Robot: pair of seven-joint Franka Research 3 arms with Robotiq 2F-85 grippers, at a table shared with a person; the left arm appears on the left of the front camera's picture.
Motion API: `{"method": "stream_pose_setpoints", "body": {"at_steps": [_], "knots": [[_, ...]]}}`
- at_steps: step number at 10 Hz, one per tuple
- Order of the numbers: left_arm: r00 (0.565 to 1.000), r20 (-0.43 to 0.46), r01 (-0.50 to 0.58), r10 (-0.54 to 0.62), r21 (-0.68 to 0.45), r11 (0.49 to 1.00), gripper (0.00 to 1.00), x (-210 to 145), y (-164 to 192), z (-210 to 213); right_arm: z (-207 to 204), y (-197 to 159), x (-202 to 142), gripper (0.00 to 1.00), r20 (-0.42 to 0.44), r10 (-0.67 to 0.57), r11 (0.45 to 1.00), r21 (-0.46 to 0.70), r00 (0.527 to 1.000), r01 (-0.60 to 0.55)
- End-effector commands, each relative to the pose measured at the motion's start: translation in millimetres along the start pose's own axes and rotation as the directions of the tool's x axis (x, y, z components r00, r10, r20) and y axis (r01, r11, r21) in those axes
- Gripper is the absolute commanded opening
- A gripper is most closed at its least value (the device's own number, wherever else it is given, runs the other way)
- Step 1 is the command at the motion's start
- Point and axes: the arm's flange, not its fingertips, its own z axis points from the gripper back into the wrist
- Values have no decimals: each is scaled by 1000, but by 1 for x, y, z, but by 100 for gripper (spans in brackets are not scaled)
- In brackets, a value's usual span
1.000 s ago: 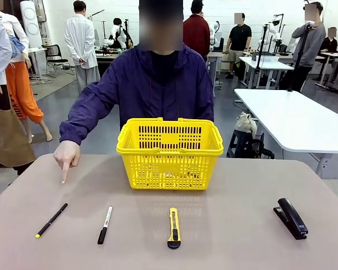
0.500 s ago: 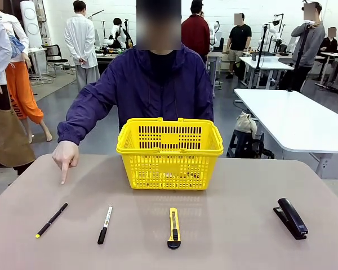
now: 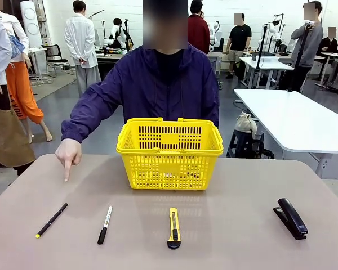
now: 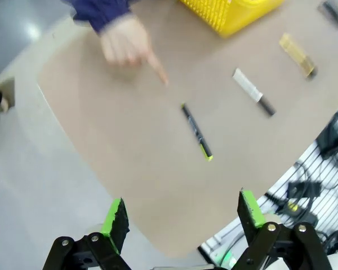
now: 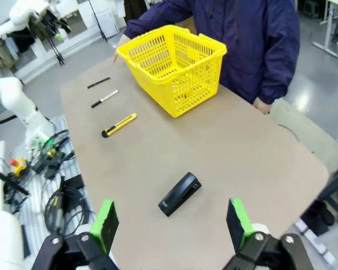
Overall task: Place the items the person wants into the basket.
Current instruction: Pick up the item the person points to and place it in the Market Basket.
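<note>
The table (image 3: pixel 242 191) carries everything. The person (image 3: pixel 158 84) behind it is partly hidden by the basket (image 3: pixel 169 152), which stands at the far middle; its contents are hard to make out through the lattice. The left claw (image 4: pixel 183 209) and right claw (image 5: pixel 172 216) hang open and empty, well above the table. The person's hand (image 3: pixel 67 153) points a finger down at the far left. The marker (image 3: pixel 105 224) lies front left, almost front-to-back. Left of it the pen (image 3: pixel 51 220) lies slanted, yellow tip nearest the robot.
</note>
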Motion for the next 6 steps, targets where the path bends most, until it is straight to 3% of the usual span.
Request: {"method": "stream_pose_setpoints", "body": {"at_steps": [1,4,6], "knots": [[990,-140,18,-3,108,994,100,7,-26,-33,0,-2,-1,100,31,17,1000,5,999,-17],[980,-177,-46,86,220,975,100,7,-62,-88,0,-2,-1,100,31,17,1000,5,999,-17],[969,-228,-35,94,250,968,100,5,-72,-117,0,-2,-1,100,31,17,1000,5,999,-17]]}}
